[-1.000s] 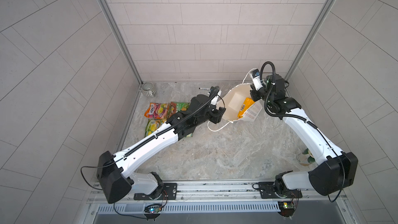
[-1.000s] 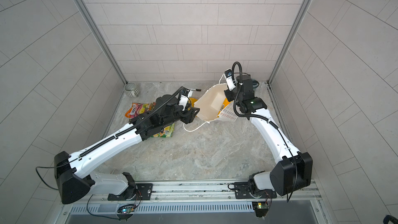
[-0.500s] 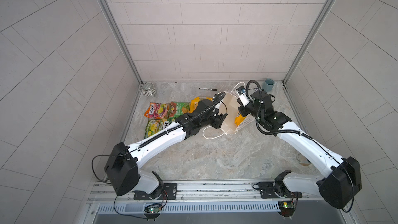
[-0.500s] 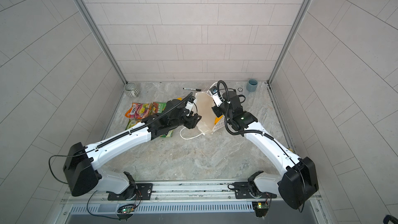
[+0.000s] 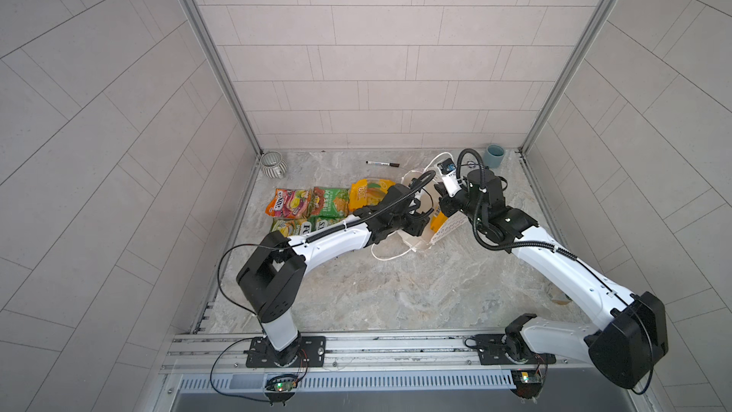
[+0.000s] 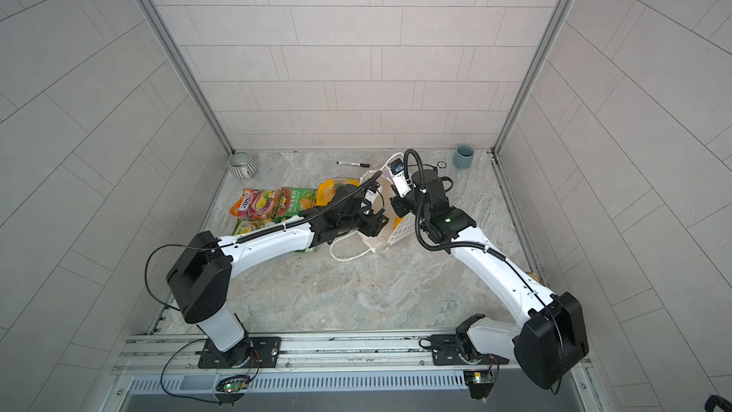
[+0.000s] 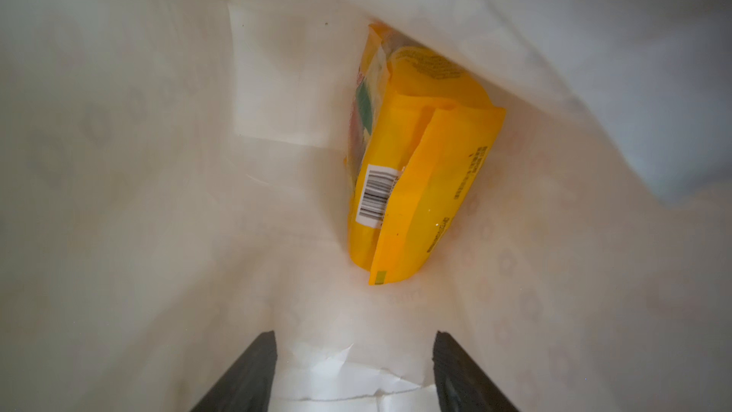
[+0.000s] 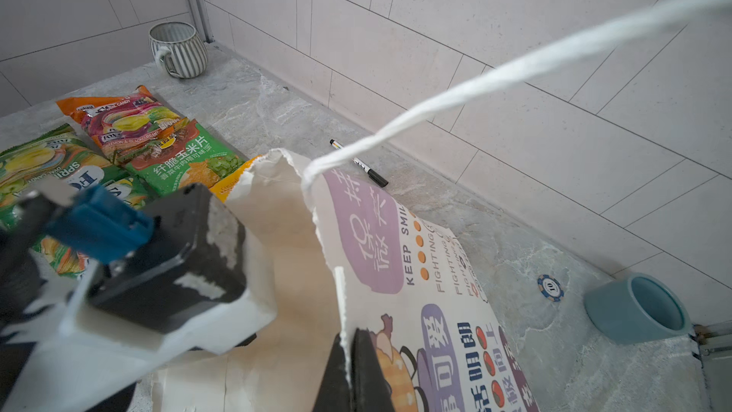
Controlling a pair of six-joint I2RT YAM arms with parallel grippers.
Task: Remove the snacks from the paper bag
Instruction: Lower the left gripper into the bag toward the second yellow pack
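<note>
1. The left gripper (image 7: 354, 336) is inside the paper bag (image 7: 138, 152), its jaws parted and empty. 1 yellow packet (image 7: 412, 176) lies ahead of them, apart, against the bag's wall.
2. A sagging fold of the bag covers that packet's far end.
3. The right gripper (image 8: 350, 340) pinches the bag's rim tight.
4. 5 other packets (image 5: 330, 202) lie on the table (image 5: 396, 291) beside the bag. A marker pen (image 5: 382, 163) and a blue cup (image 5: 495, 155) sit nearer the back wall.

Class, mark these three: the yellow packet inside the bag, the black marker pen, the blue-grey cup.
yellow packet (image 7: 420, 168), left wrist view, its back panel beside the barcode.
black marker pen (image 5: 382, 163), in a top view, mid-barrel.
blue-grey cup (image 5: 495, 157), in a top view, its side wall.
</note>
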